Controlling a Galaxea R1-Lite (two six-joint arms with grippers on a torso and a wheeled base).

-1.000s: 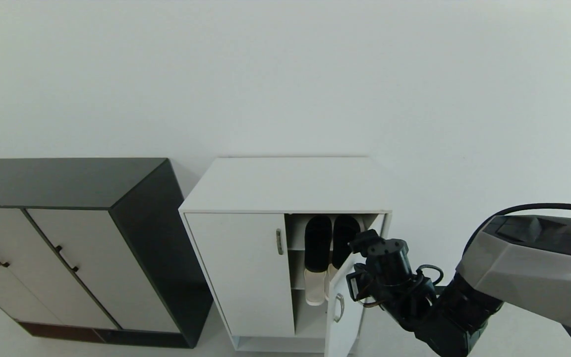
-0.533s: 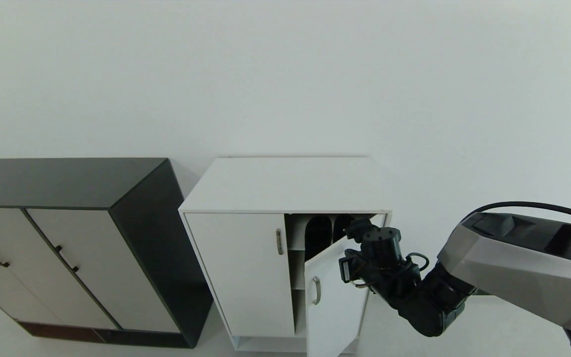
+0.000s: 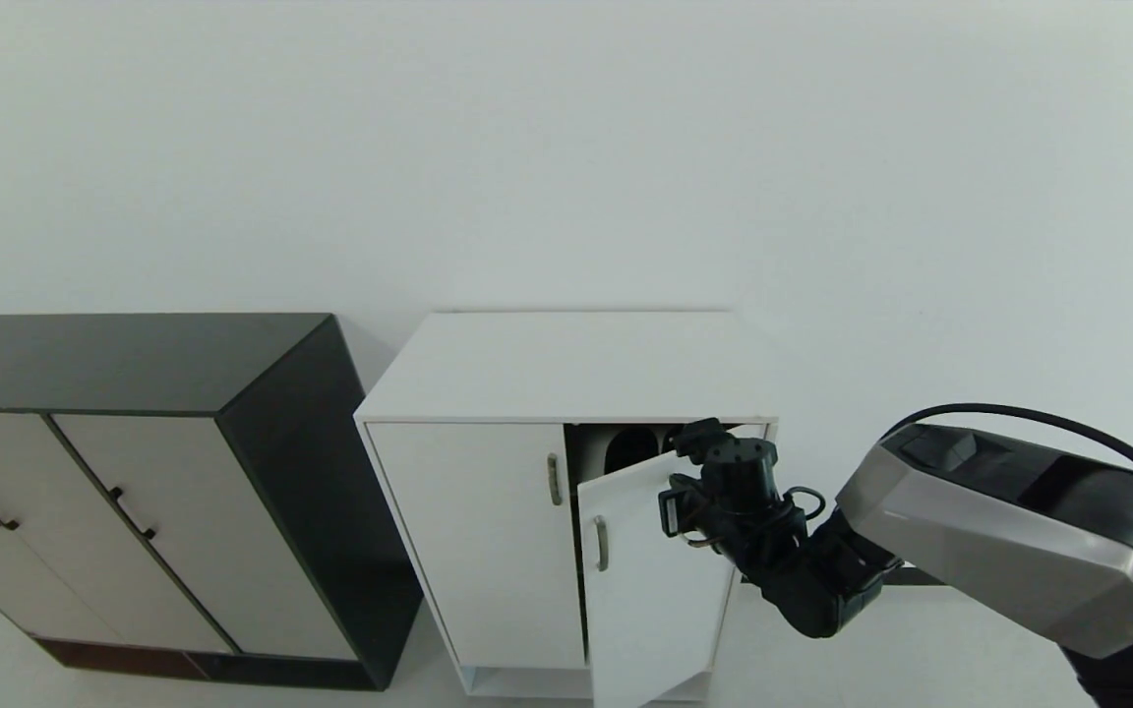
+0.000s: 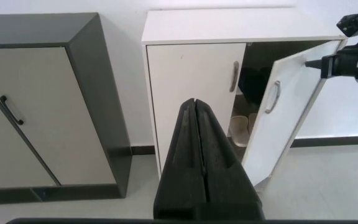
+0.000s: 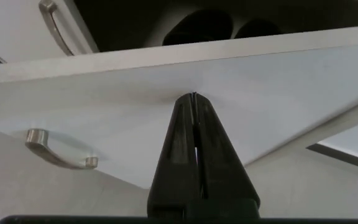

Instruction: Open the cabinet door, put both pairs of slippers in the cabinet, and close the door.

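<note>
White wood is on the move: the right door (image 3: 650, 580) of the white cabinet (image 3: 566, 364) is swinging shut. A second ago it stood further open, slanting out from the cabinet front. Now it has come about half way round and slants out from the front, next to the cabinet's shut left door (image 3: 473, 541).

The right end effector (image 5: 194, 102) has followed the door in. Its two fingers are squeezed together with nothing between them. The tip is pressed on the outside face of the door, near the door's top edge, and pushes like a poking finger.

Both pairs of slippers are inside the cabinet. The black slippers (image 3: 630, 444) stand on the upper shelf, and just their round ends peek over the top of the door. The pale slippers (image 4: 240, 127) sit on the shelf below them, seen through the gap that is left.

The left end effector (image 4: 195, 106) hangs well back from the cabinet front. Its fingers are pressed together too and hold nothing.

So I think the job is nearly done. The door needs more pushing until it lies flat on the cabinet front. The tip could slide off the smooth door, so the push should be straight and gentle.
</note>
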